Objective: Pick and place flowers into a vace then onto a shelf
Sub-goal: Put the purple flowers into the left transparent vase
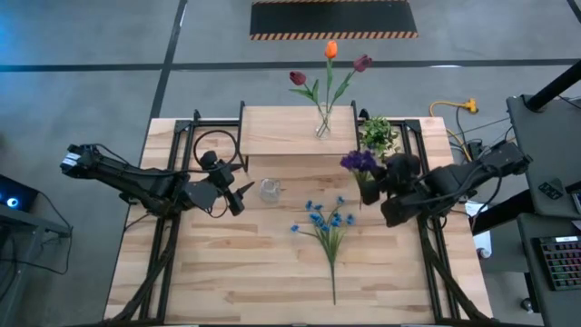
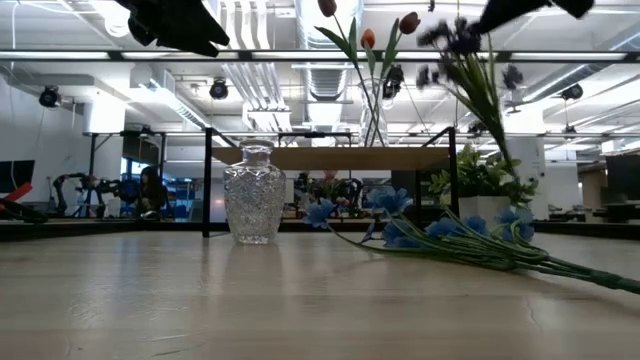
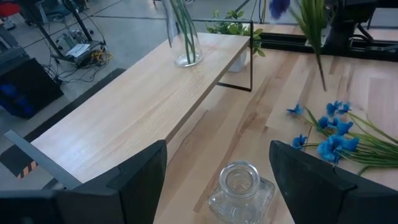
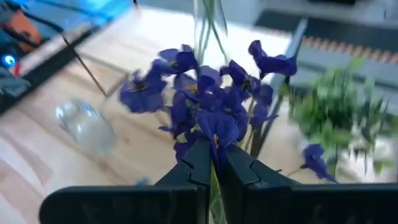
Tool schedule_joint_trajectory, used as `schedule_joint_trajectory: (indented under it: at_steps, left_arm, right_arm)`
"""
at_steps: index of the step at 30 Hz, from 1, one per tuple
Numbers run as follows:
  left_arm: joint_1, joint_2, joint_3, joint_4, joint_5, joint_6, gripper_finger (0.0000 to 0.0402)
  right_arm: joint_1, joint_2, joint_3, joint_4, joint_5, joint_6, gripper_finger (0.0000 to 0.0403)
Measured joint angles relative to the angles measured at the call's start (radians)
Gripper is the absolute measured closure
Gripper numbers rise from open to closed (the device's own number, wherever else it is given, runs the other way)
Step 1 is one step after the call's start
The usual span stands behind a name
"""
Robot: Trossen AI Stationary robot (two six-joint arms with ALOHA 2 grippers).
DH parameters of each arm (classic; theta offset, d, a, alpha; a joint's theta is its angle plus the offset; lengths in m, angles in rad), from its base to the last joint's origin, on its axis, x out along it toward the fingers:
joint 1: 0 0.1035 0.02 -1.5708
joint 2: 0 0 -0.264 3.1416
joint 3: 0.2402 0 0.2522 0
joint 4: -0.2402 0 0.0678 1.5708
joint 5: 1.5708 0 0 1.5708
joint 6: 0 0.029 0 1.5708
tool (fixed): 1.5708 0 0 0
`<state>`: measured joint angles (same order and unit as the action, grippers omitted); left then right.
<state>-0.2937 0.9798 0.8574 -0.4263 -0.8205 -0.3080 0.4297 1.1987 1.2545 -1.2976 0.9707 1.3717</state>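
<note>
A purple bunch [image 4: 208,93] is lifted in my right gripper [image 4: 214,154] [image 1: 368,188], which hovers above the table in front of the potted plant. A small clear glass vase [image 1: 270,189] stands on its base on the table. My left gripper [image 1: 245,193] is open just left of it; in the left wrist view its fingers [image 3: 143,180] stand on either side of the vase [image 3: 239,190] without touching. A blue bunch [image 1: 327,222] lies flat on the table. The shelf [image 1: 300,132] carries a tall glass vase with red, orange and maroon tulips [image 1: 329,68]. My right gripper pinches the purple bunch between its two fingers on the stems just under the blooms [image 4: 216,163]. The fingers come slanting down from the table's right side. The bunch is lifted clear, blooms uppermost, and its green stem [image 2: 500,120] hangs below, slanting.
A leafy potted plant [image 1: 377,136] stands by the shelf's right end, close behind the held bunch. The shelf's black legs [image 3: 250,56] stand on the table's far part. Bare planks lie toward the near edge [image 1: 227,282].
</note>
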Motion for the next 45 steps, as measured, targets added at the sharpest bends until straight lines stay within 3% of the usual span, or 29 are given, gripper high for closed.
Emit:
schedule_joint_trajectory:
  at_steps: [12,19,28,38,45]
  left_arm:
    - [0.0,-0.027,0.0,-0.003,-0.139,-0.035,0.0135]
    - [0.0,-0.08,0.0,-0.06,-0.232,-0.124,0.0135]
    - [0.0,-0.143,0.0,-0.08,-0.262,-0.133,0.0135]
    - [0.0,-0.183,0.0,-0.125,-0.262,-0.134,0.0135]
    - [-0.001,-0.217,0.0,-0.264,-0.238,-0.219,0.0135]
  right_arm:
    - [-0.002,0.001,0.103,0.21,0.173,-0.378,0.0394]
    - [-0.003,0.002,0.111,0.354,0.188,-0.563,0.0394]
    - [-0.022,0.004,0.105,0.679,0.202,-0.91,0.0394]
    - [-0.097,0.053,0.102,1.078,0.012,-1.235,0.0394]
    - [-0.154,0.134,0.102,1.318,-0.152,-1.378,0.0394]
